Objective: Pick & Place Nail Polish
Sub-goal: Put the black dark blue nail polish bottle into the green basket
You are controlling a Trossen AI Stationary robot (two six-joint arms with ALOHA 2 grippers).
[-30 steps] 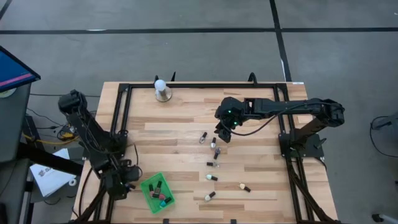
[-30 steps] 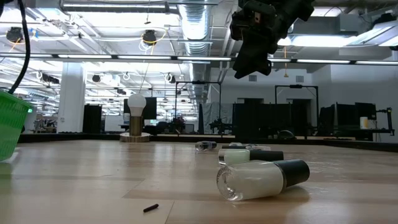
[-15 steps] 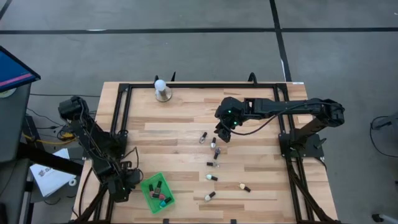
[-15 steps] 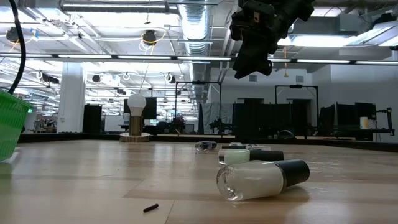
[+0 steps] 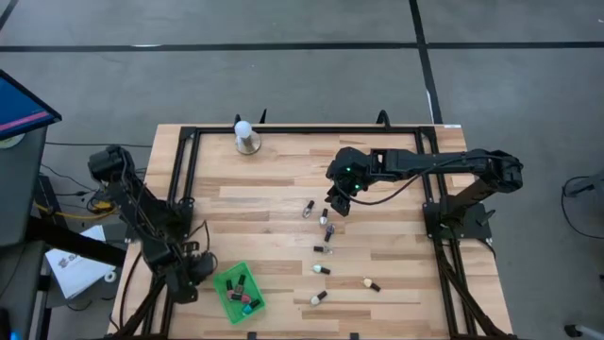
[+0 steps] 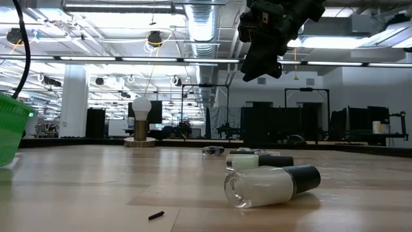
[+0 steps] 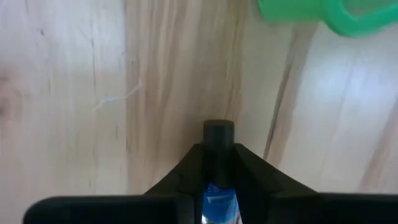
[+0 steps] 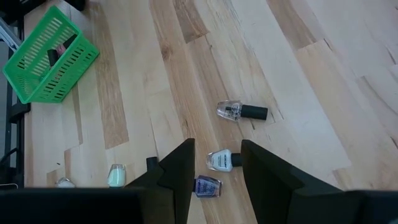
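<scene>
While lying scattered across the pale plank worktop (image 5: 264, 203), catching ceiling light: nail polish (image 6: 270, 183). Clamping a blue bottle (image 7: 218, 198): left gripper (image 7: 218, 163). Hovering, parted: right gripper (image 8: 214, 163).

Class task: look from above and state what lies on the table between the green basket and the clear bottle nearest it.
In the high view, only bare wood lies between the green basket and the clear bottle.

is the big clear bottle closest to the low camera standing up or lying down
Lying down. The clear bottle rests on its side on the table, its dark cap pointing sideways toward the picture's right rather than up.
</scene>
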